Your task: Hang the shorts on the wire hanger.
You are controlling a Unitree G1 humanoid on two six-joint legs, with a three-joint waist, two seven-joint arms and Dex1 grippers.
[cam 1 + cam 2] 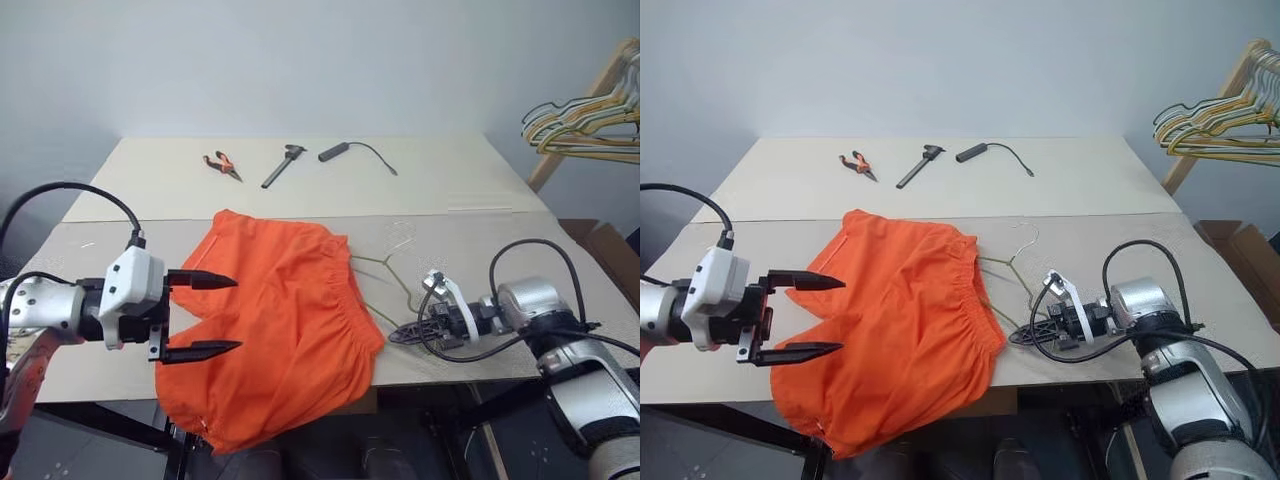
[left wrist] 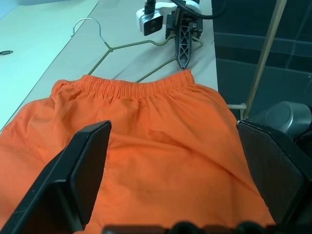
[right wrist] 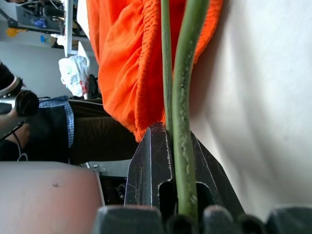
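I'm pinching the wire hanger [image 1: 385, 285] in my closed right gripper [image 1: 398, 334]; left gripper [image 1: 205, 316] is hanging wide open over the shorts [image 1: 275, 320]. Next I'm probably grabbing that waistband.

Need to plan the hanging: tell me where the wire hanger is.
The wire hanger lies on the table, right of the shorts, partly under their waistband, pinched by the right gripper.

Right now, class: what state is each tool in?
Left tool: open, empty.
Right tool: shut on the thin olive-grey wire hanger.
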